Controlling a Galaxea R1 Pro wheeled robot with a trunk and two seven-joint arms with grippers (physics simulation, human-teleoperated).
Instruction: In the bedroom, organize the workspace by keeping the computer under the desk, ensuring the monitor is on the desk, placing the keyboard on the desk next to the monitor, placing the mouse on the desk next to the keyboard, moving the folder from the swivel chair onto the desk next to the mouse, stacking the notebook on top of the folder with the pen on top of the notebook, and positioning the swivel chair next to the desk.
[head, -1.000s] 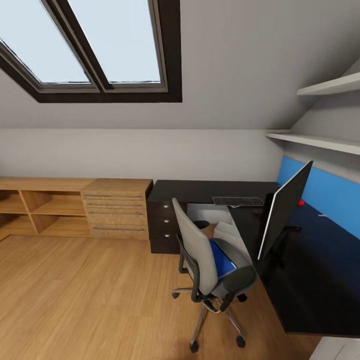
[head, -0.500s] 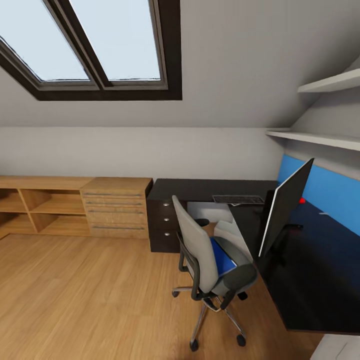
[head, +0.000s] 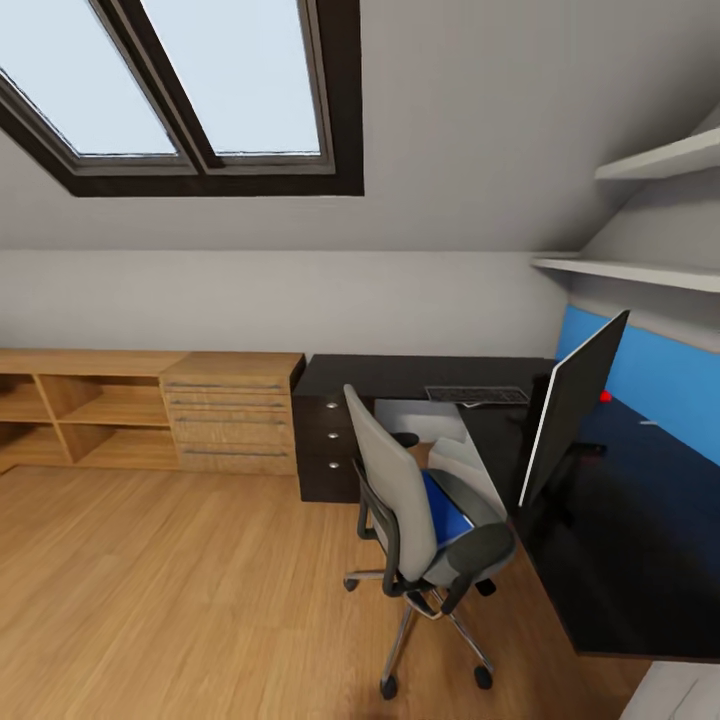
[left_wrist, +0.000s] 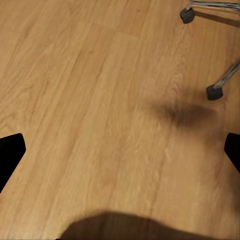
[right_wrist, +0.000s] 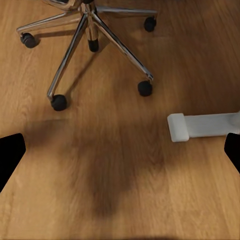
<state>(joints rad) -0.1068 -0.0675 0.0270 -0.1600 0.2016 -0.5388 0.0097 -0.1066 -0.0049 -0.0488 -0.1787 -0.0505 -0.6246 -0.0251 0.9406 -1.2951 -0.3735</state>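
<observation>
Both end effectors hang spread wide and empty over the wood floor, left end effector (left_wrist: 120, 150) and right end effector (right_wrist: 120, 150). The swivel chair (head: 415, 510) stands well ahead of them, its chrome base (right_wrist: 90, 40) just beyond the right one. The blue folder (head: 445, 510) lies on its seat beside the desk (head: 620, 560). Roll closer, stop short of the casters, then reach over the armrest

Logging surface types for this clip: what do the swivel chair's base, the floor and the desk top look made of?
Swivel chair base: polished chrome-like metal, bright highlights on the spokes, black casters. Floor: warm wood planks, visible grain and seams, satin sheen. Desk top: black and glossy, showing faint reflections; probably laminate, though that is unclear.
</observation>
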